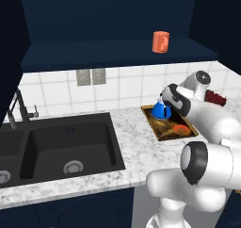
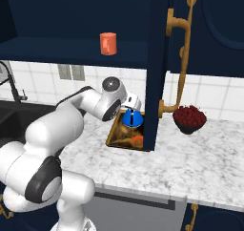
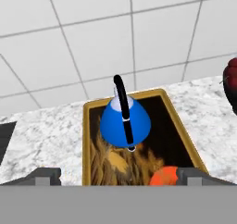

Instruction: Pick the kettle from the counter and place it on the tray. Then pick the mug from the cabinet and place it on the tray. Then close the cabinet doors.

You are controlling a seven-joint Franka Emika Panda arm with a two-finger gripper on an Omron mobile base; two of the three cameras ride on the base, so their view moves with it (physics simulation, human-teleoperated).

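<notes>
- Tabletop (image 1: 122, 142): I see marble across mid-frame, black sink at left.
- Cabinet (image 1: 117, 52): doors open, shelf across upper frame.
- Tray (image 3: 90, 140): centre of hand view, on the tabletop.
- Kettle (image 3: 125, 123): upright inside the tray's far end.
- Mug (image 1: 160, 42): on shelf, upper right.
- End effector (image 3: 118, 176): fingers apart, gripping nothing, near the kettle.

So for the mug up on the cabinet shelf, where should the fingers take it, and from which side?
Grip the mug across its cylindrical body, coming in level from the open front of the cabinet. It stands upright near the shelf's front edge, so a horizontal approach probably suits best; avoid the side handle.
</notes>
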